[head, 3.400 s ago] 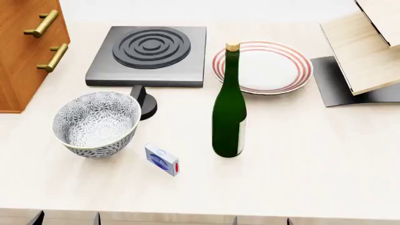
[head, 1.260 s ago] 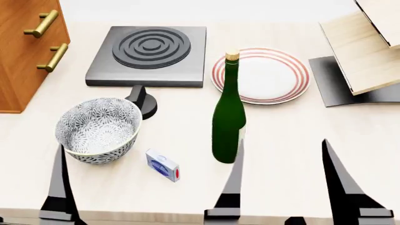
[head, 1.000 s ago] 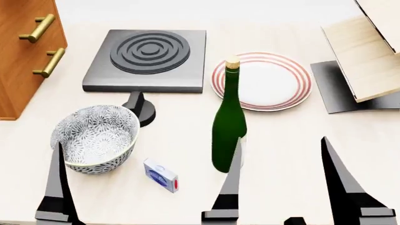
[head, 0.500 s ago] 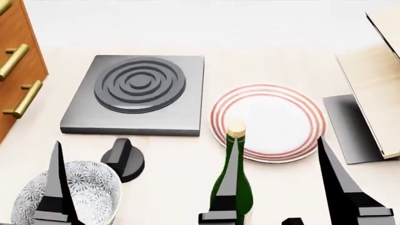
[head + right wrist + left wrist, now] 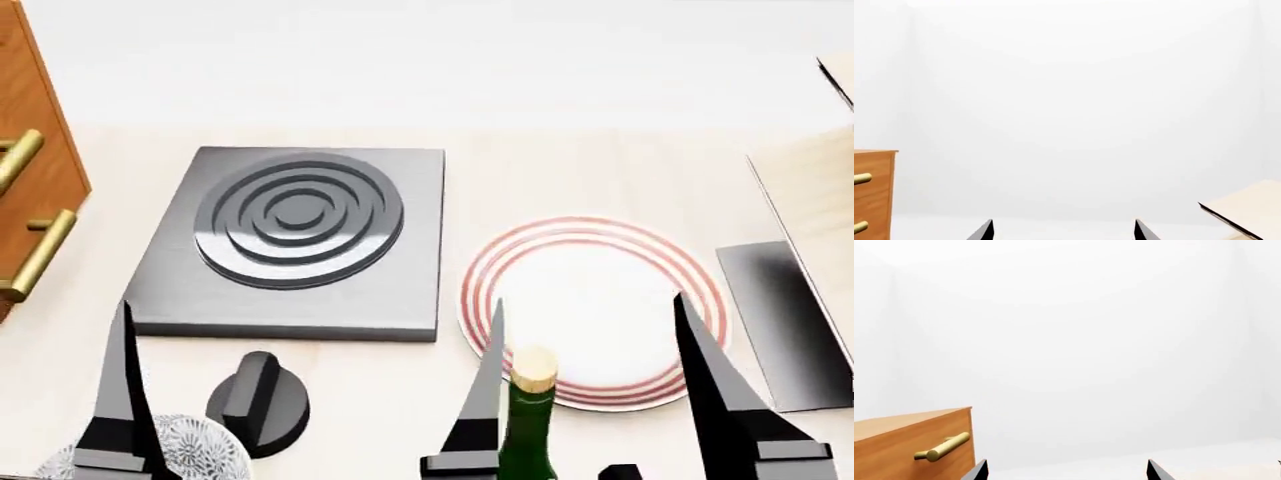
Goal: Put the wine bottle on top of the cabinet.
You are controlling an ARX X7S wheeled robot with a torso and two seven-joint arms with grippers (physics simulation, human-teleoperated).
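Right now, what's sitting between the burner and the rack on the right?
The plate, white with red rings, lies between the burner and the rack; the head view shows it.

Wine bottle stands upright at the near edge, only cork and neck in frame, between the right gripper's two spread black fingers. The red-ringed plate lies just behind it. A dark burner slab sits further left, its knob nearer. The left gripper is open, its two fingers spread wide. The cabinet is at far left.
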